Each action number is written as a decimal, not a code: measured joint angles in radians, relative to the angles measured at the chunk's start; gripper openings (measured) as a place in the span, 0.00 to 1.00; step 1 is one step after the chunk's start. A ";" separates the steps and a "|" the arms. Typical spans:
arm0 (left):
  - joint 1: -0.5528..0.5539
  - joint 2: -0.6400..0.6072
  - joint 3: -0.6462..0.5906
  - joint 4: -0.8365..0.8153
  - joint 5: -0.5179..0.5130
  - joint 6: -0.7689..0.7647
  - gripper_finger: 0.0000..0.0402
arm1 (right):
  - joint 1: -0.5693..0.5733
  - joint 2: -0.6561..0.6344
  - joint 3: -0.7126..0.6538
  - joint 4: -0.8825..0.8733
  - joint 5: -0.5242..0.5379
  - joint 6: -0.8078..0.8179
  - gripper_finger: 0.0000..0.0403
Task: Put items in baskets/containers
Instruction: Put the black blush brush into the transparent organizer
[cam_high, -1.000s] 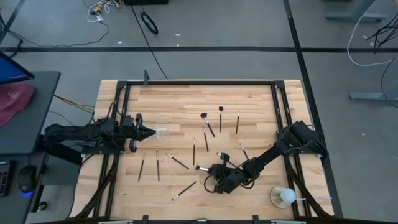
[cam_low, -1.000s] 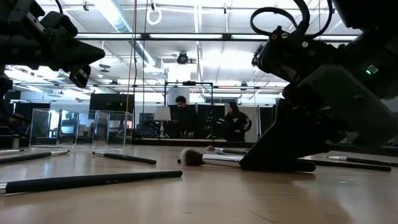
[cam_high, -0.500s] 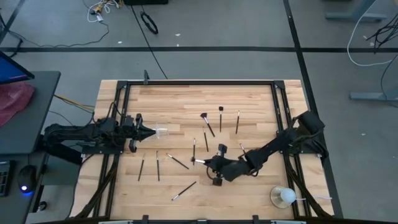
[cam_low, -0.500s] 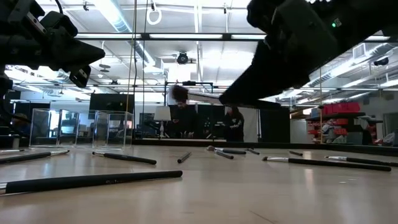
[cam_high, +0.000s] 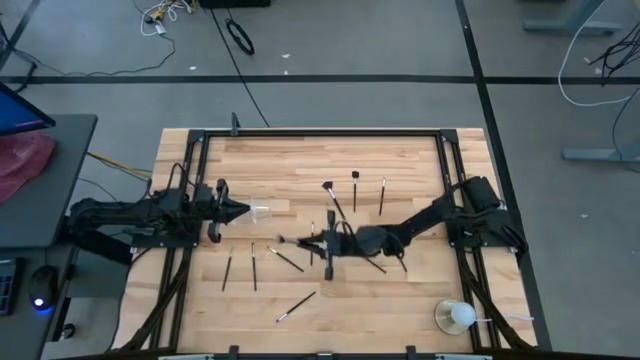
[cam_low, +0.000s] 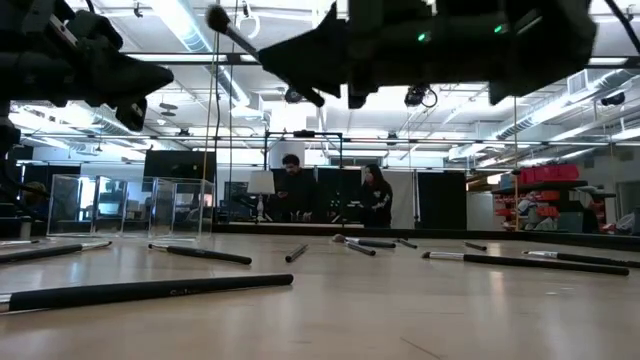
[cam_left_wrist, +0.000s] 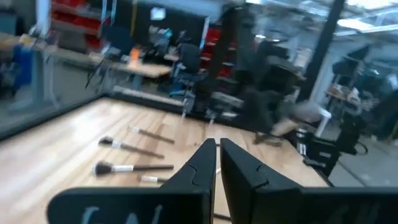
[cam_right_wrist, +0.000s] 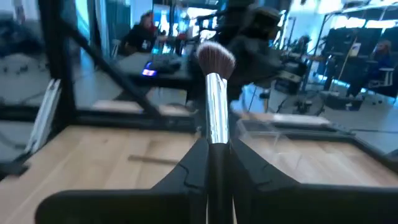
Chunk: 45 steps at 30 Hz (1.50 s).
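Step in hand, by my read: carry brush (cam_right_wrist: 216, 93) to clear holder (cam_high: 261, 212). R gripper (cam_high: 322, 243) is clamped on the brush handle, bristles leading, above the table to the holder's right, well apart from it. Keep your grip firm and the brush level; tilt upright only once over the holder. L gripper (cam_high: 237, 211) sits just left of the holder, fingers nearly closed, empty. Other brushes (cam_high: 284, 260) lie right of the holder.

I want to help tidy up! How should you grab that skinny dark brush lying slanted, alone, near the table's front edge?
Grip the slim dark makeup brush mid-handle, from straight above, jaws across its length: it lies flat, slanted, clear of others.
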 joint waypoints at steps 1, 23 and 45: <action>-0.001 0.016 0.000 0.025 0.015 0.036 0.09 | -0.021 0.001 0.000 0.013 -0.004 0.011 0.09; -0.111 0.775 0.005 0.900 -0.025 0.181 0.66 | -0.112 0.003 0.002 0.194 -0.129 0.063 0.09; -0.152 1.275 0.311 1.114 0.023 0.304 0.50 | -0.075 0.014 0.003 0.191 -0.156 0.047 0.09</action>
